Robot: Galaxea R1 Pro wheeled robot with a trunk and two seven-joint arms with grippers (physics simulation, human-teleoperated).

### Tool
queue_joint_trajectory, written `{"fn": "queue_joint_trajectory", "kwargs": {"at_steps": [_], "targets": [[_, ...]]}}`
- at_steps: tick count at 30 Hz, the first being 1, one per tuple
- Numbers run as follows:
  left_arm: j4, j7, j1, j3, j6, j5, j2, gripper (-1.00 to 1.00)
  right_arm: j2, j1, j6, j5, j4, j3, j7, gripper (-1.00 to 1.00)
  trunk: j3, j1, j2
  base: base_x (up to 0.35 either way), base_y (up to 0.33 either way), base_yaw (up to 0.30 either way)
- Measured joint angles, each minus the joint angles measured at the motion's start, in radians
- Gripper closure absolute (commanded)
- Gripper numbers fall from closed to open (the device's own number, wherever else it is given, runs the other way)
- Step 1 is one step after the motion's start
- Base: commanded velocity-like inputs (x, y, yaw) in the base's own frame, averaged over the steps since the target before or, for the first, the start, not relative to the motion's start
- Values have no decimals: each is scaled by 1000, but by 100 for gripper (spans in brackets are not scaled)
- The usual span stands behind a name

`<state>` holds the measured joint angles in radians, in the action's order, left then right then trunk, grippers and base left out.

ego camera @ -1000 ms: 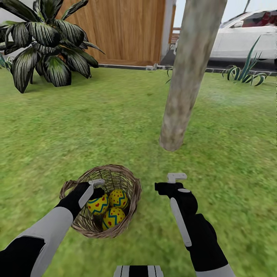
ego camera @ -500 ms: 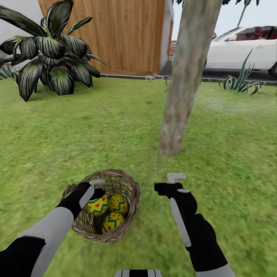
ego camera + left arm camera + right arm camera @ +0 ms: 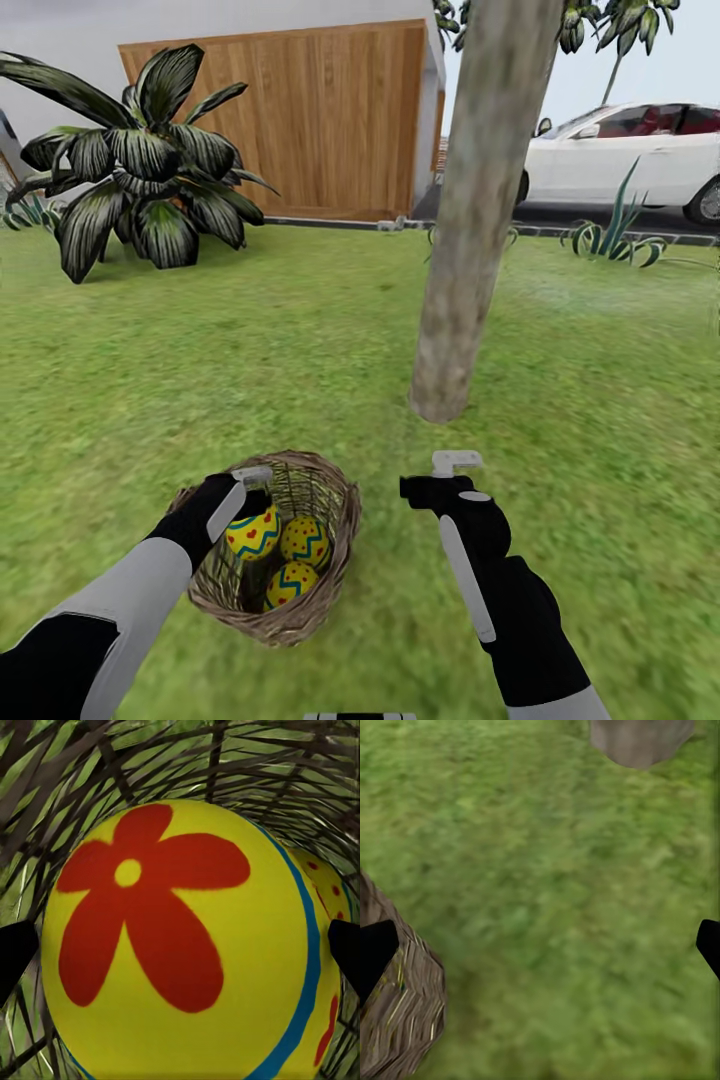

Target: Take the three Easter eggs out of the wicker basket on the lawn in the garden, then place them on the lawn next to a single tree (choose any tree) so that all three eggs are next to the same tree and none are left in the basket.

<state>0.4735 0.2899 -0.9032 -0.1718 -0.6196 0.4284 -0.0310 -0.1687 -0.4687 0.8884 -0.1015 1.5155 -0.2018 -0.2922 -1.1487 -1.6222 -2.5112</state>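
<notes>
The wicker basket (image 3: 340, 500) sits on the lawn (image 3: 300, 350) just in front of me. My left gripper (image 3: 252, 500) reaches into it and is shut on one Easter egg (image 3: 253, 532), held a little above the other two eggs (image 3: 305, 540) (image 3: 291, 583). In the left wrist view that egg (image 3: 172, 945), with its red flower, sits between the dark fingertips (image 3: 15, 952). My right gripper (image 3: 435, 475) hangs open over the grass to the right of the basket (image 3: 397, 1020). The tree trunk (image 3: 470, 230) stands just beyond, and its base (image 3: 641, 739) is close.
A large dark-leaved plant (image 3: 140, 180) grows at the back left before a wooden wall (image 3: 320, 120). A white car (image 3: 630, 150) is parked at the back right behind a spiky plant (image 3: 610, 235). Open grass surrounds the trunk.
The view has tilted upward. My left gripper keeps its egg while the basket and the other two eggs are still just below it. The right gripper has stayed open.
</notes>
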Motion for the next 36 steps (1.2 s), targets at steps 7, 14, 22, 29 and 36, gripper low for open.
{"fn": "queue_joint_trajectory", "kwargs": {"at_steps": [7, 14, 22, 29, 36], "targets": [[0, 0, -1, -18, -1, 1, 0, 100, 0, 0, 0, 0, -1, 0, 0, -100, 27, 3, 2, -68, -55, 0], [0, -1, -1, -33, -4, 2, 1, 100, -1, 0, 0, 0, -1, -1, 0, -100, 54, 6, 3, -215, -170, 0], [2, 0, -1, -40, -41, 3, 0, 100, 1, 0, -4, -12, 0, -28, 0, -100, 85, 10, 5, -32, -25, 0], [191, -1, 1, -40, -164, 4, -3, 100, 3, 0, -4, -21, -1, -32, 0, -100, 112, 13, 7, 0, 0, 0], [509, 113, 8, -40, -315, 3, -6, 100, 3, 0, -4, -21, 0, -32, 0, -100, 139, 16, 8, 0, 0, 0]]}}
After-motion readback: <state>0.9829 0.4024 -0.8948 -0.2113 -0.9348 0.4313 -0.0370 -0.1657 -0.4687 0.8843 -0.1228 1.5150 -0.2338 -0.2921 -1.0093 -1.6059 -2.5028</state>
